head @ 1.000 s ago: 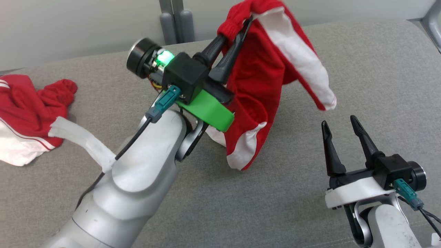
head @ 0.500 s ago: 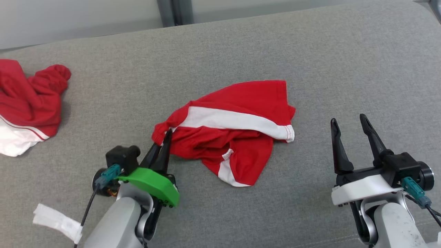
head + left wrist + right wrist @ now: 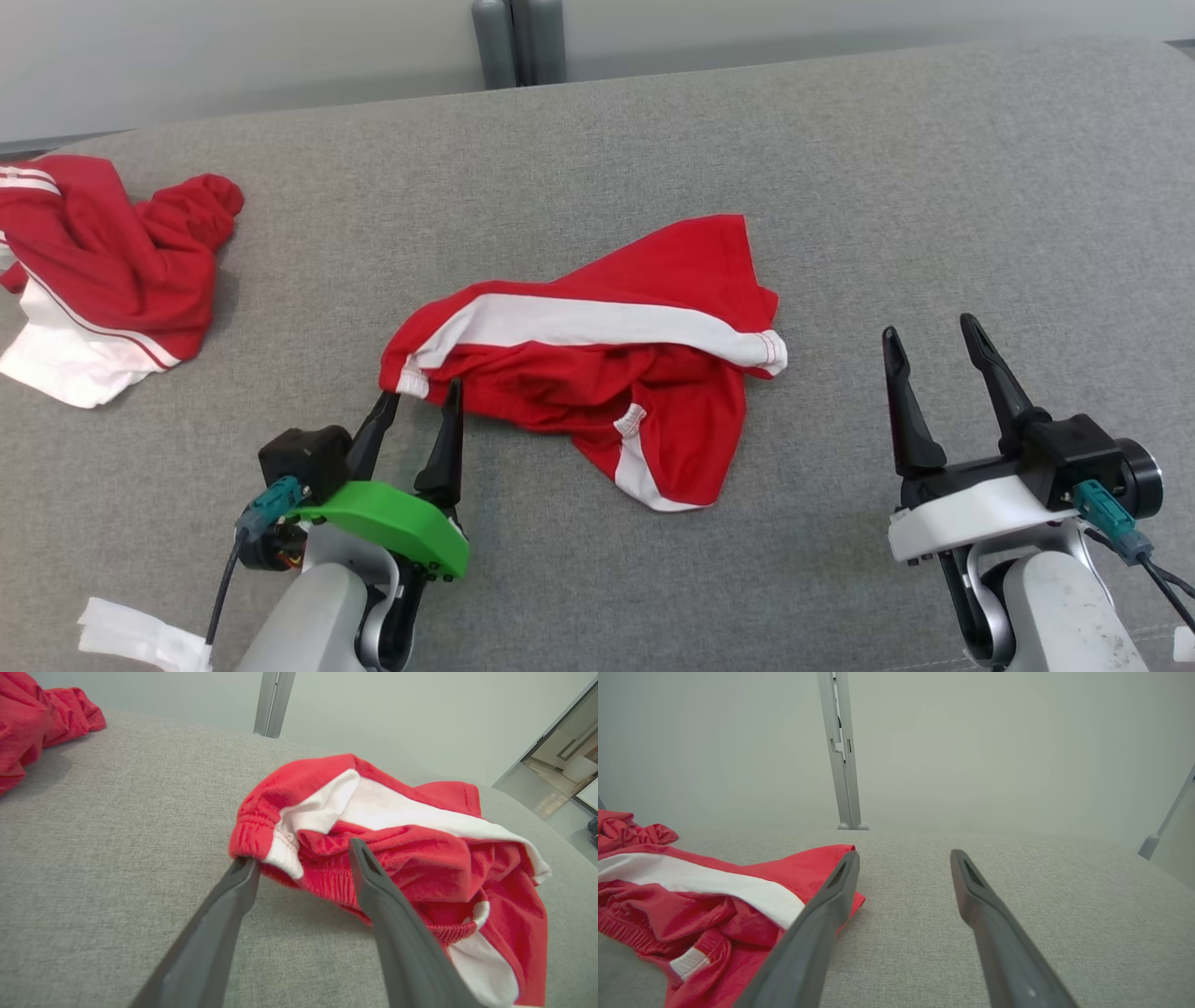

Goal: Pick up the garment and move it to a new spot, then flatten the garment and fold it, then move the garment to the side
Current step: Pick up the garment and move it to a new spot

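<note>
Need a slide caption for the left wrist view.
Open left gripper at the edge of a crumpled red-and-white garment on a grey fabric surface.

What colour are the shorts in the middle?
Shorts: red with white stripes, clearest in head view.

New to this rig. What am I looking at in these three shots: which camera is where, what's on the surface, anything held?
It is a wheeled robot with two arms, each ending in a gripper with two long dark fingers. The wide shot comes from its head camera, looking down: left gripper at lower left, right gripper at lower right. The other two shots come from wrist cameras, each looking along that arm's own fingers. On the grey padded surface lie crumpled red shorts with a white stripe, and a second garment, red and white, at far left. Nothing is held. Both grippers are open: the left one's fingers stand at the shorts' waistband corner, and the right is off to the side, apart from them.
</note>
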`<state>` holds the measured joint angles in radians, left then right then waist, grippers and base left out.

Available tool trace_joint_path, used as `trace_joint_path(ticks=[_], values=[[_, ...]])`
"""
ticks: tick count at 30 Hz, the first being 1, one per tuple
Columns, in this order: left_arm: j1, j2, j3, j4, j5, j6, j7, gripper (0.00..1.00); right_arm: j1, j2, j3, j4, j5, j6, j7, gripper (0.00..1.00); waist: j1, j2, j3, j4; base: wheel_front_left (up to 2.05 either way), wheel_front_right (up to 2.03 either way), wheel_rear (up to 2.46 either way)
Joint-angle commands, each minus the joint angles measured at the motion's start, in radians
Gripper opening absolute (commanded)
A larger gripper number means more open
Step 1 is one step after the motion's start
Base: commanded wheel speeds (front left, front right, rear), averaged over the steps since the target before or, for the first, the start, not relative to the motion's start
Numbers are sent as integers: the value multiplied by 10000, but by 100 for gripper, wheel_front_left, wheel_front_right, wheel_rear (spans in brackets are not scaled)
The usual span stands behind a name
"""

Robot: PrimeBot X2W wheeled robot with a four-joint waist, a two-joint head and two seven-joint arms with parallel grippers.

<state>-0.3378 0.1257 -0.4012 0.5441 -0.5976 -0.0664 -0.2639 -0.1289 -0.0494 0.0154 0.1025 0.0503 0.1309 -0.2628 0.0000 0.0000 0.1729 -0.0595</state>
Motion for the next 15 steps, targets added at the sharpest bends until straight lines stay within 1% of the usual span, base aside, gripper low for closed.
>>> trace_joint_path(ticks=[1,10,15], values=[[246,31,103,-55,238,-60,-7,100,-34,-18,21,45,-52,-3,-32,100,0,0,-96,20,0,0,0],[1263,63,1055,-1036,932,-161,-6,100,242,-18,35,169,-102,-3,-32,100,0,0,-762,219,0,0,0],[2206,-119,1739,-1852,1294,-143,-5,100,446,-18,98,258,-123,-3,-31,100,0,0,-1304,319,0,0,0]])
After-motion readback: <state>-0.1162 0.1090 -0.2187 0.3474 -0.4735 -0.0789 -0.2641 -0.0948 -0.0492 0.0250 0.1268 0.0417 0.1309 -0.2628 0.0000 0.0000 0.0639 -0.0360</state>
